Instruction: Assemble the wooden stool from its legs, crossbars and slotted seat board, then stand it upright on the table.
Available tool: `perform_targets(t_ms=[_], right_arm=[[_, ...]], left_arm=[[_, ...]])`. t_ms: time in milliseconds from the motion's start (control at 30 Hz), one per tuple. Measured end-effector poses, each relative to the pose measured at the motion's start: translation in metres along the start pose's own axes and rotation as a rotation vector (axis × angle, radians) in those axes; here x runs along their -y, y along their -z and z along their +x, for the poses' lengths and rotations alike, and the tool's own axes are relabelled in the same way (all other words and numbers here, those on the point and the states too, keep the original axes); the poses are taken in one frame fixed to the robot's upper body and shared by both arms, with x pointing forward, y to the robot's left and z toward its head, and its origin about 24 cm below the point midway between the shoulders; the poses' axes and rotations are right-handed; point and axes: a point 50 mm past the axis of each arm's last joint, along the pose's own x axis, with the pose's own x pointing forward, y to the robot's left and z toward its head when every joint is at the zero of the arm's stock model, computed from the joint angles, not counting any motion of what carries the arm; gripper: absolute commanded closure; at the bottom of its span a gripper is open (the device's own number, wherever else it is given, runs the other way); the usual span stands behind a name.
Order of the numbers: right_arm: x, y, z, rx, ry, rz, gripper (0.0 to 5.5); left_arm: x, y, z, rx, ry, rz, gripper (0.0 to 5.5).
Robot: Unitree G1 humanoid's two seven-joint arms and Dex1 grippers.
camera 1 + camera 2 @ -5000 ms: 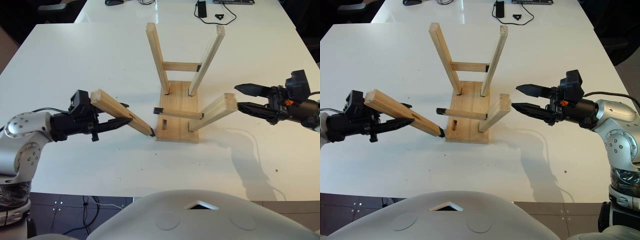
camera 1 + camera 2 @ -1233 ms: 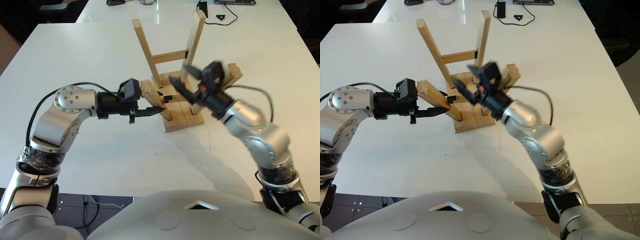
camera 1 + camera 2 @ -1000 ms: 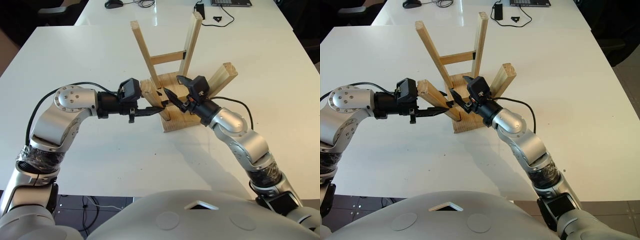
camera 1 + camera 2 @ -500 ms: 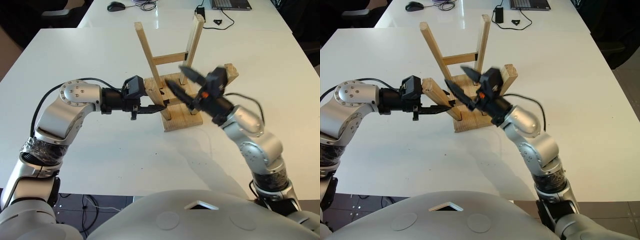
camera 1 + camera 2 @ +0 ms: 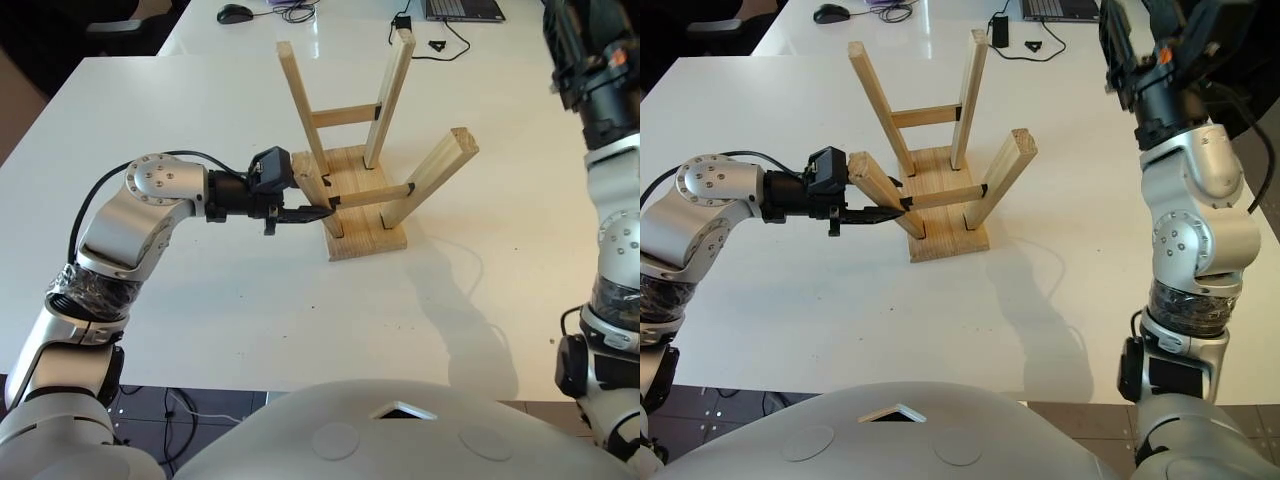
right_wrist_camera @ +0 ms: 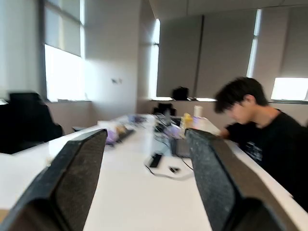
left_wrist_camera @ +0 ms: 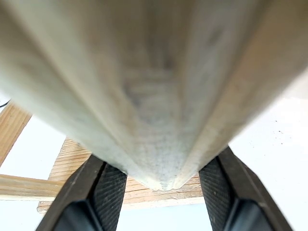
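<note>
Seating the near-left leg [image 5: 865,170] in the seat board [image 5: 366,240] is, we judge, the step in hand. The stool sits inverted at mid-tabletop [image 5: 200,300] with the board flat. The two far legs [image 5: 300,100] stand upright, joined by the far crossbar [image 5: 345,115].

The near pair is not square. The near-left leg leans left, the near-right leg [image 5: 437,172] leans right, and the near crossbar [image 5: 372,193] spans between them.

The left hand [image 5: 300,213] is clamped on the near-left leg. In its wrist view the fingers [image 7: 109,190] press on either side of the wood. The right hand [image 6: 145,139] is raised high at the far right, well apart from the stool. Its fingers are spread wide and hold nothing.

We cannot tell whether the leg's foot is fully home in its slot.

How to do this step well, in our judgement:
- Bring the leg towards vertical before pushing down, since a tilted tenon is likely to bind.
- Keep the crossbar end engaged while the leg is righted.
- Steady the near-right leg or the board with the free right hand, so the board does not slide or lift.
- Press along the leg's own axis, gently.

Risk: a sideways force could lever the far pair loose.
</note>
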Motion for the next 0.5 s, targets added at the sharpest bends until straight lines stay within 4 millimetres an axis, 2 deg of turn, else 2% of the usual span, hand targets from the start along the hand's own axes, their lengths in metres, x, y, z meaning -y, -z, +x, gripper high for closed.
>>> perform_targets(t_ms=[67,100,133,167,200,233,333,500], right_arm=[[-0.003,0.031,-0.007,-0.126,0.065,-0.166,2.53],[-0.015,0.046,-0.011,-0.183,0.066,-0.196,2.53],[-0.038,0.063,-0.015,-0.242,0.019,-0.177,2.53],[-0.061,0.069,-0.016,-0.259,-0.034,-0.149,2.53],[-0.090,0.068,-0.016,-0.253,-0.111,-0.099,2.53],[-0.108,0.066,-0.014,-0.244,-0.124,-0.060,2.53],[-0.120,0.064,-0.010,-0.268,-0.116,-0.052,2.53],[-0.121,0.063,-0.010,-0.261,-0.105,-0.089,2.53]], left_arm=[[0.000,0.002,0.001,-0.006,0.004,-0.009,3.47],[-0.001,0.002,0.001,-0.012,0.004,-0.012,3.47],[-0.003,0.002,0.002,-0.018,0.001,-0.014,3.47],[-0.004,0.002,0.002,-0.022,-0.002,-0.017,3.47],[-0.004,0.002,0.003,-0.023,-0.003,-0.019,3.47],[-0.007,0.003,0.000,-0.029,-0.011,-0.027,3.47],[-0.010,0.000,-0.009,-0.036,-0.024,-0.022,3.47],[-0.011,0.000,-0.010,-0.030,-0.023,-0.034,3.47]])
